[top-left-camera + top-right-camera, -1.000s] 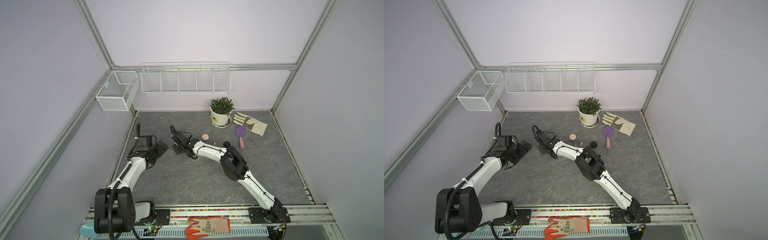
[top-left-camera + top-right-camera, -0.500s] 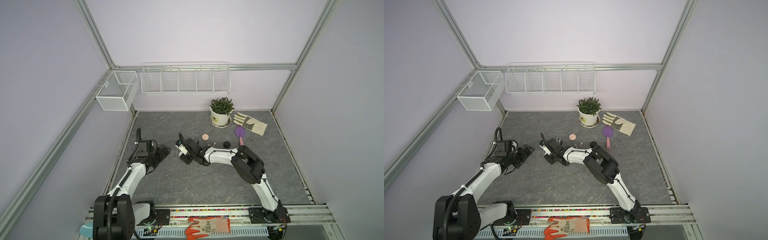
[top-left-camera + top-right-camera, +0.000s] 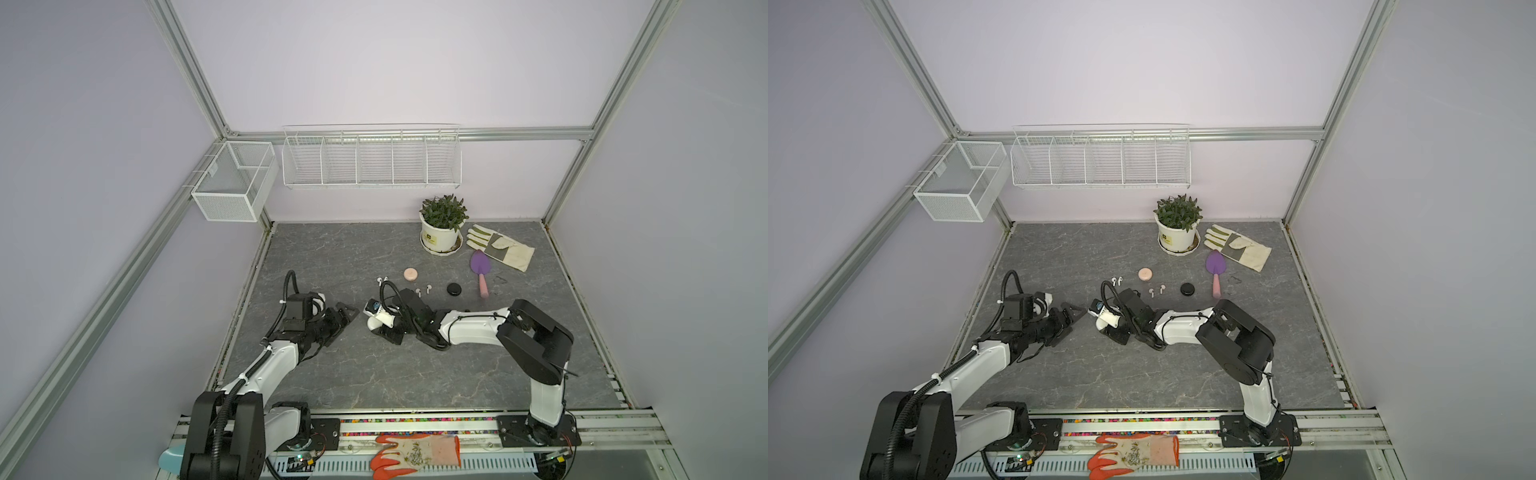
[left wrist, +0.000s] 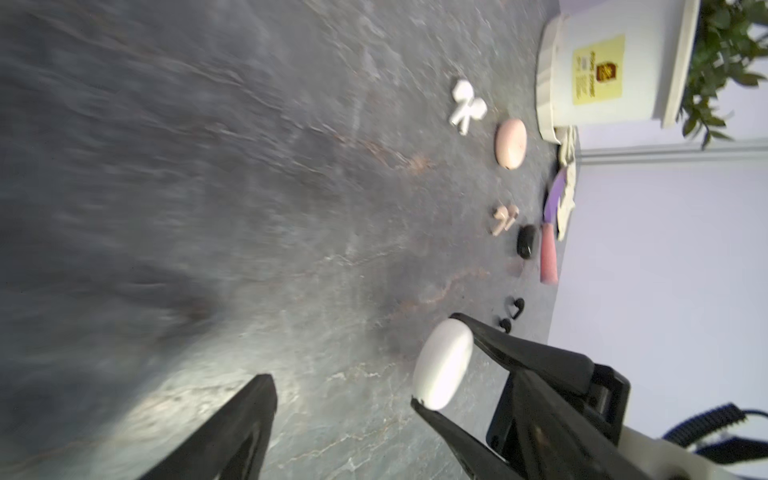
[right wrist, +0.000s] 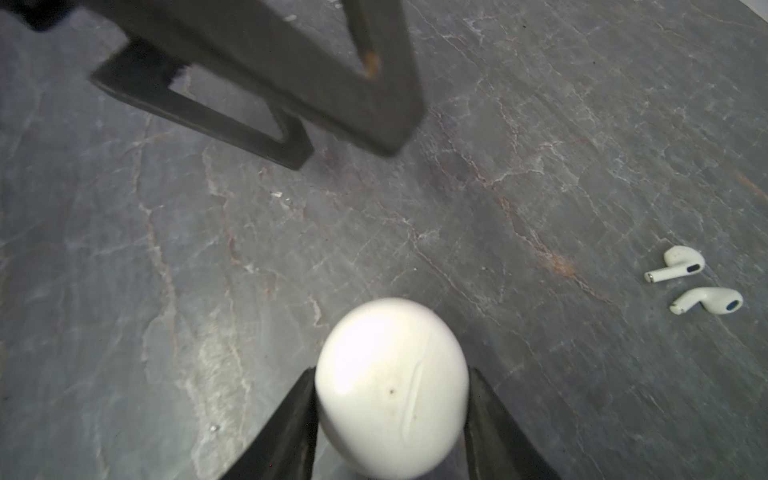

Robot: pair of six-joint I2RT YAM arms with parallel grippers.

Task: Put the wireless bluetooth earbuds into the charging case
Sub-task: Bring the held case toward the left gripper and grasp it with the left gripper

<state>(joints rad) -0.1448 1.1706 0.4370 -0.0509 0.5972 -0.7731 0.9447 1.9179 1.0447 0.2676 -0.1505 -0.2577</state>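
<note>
White plastic shows at the bottom centre of the right wrist view: the white charging case sits pinched between the two fingers of the right gripper, low over the grey tabletop. Whether it touches the surface cannot be told. No open lid shows on it.

By the look of things, the job has barely begun. The white earbuds lie loose near the held case, while the pinkish earbuds and the black earbuds lie farther off, with none seated in a case. The pink case and the black case rest untouched among them.

The left gripper faces the held case from close by with jaws spread and nothing between them. It looks poised to help open the lid.
</note>
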